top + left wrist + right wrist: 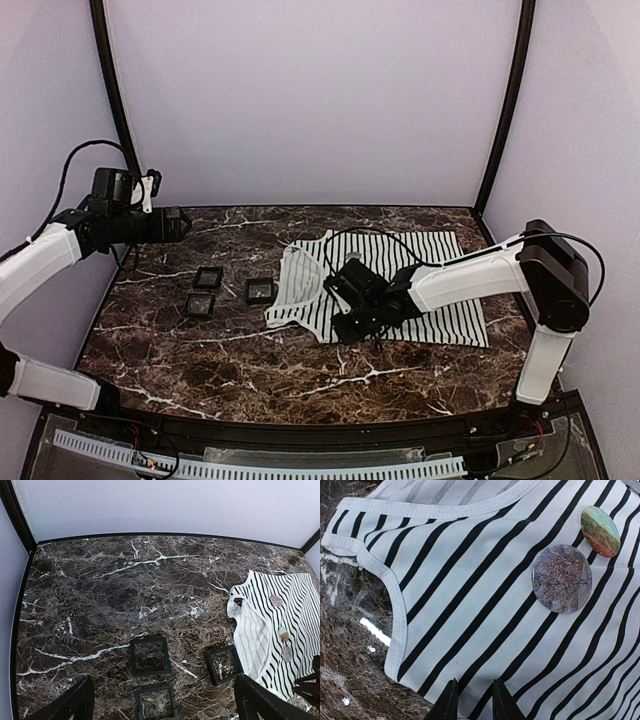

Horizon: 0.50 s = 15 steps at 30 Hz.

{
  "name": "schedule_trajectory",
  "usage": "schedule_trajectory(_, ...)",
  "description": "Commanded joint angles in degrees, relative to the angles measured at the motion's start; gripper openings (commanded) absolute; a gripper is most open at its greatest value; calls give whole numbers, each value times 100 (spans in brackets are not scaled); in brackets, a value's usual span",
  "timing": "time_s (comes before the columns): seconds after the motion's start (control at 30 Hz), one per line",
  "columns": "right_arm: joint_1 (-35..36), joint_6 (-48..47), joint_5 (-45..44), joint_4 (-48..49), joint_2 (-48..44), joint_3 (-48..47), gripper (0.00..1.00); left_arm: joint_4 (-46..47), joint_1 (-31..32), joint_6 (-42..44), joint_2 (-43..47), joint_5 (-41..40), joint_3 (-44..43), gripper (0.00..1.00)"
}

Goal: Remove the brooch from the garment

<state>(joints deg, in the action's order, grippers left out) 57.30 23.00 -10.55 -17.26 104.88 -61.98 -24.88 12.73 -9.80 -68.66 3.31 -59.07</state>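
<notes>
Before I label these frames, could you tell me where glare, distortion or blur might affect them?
Right wrist: sharp on the garment and brooches, with bright glare streaks on the marble table at left. Left wrist: wide-angle bowing of the table's far edge, brooches small and soft. Top external: even light, no strong glare.

Top view: from above and behind my arm bases, facing forward and down; far off, taking in the whole table (pixel 200 370) and back wall (pixel 320 100).
Left wrist view: high over the table's left part, tilted toward the back wall; my left fingers (pixel 70 705) in the lower corners.
Right wrist view: very close, facing down on the garment (pixel 470 605); my right fingertips (pixel 447 705) at the bottom edge.
Shared: garment in all three; black boxes (pixel 208 277) in top and left wrist views.
</notes>
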Motion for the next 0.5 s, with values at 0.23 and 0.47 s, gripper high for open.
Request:
schedule_trajectory(0.23,44,269,-214,-64,145,194,10,-130,-21,52,38,-32,48,99)
schedule_trajectory(0.47,46,361,137,203,-19,505,0,-144,-25,33,28,-65,40,99)
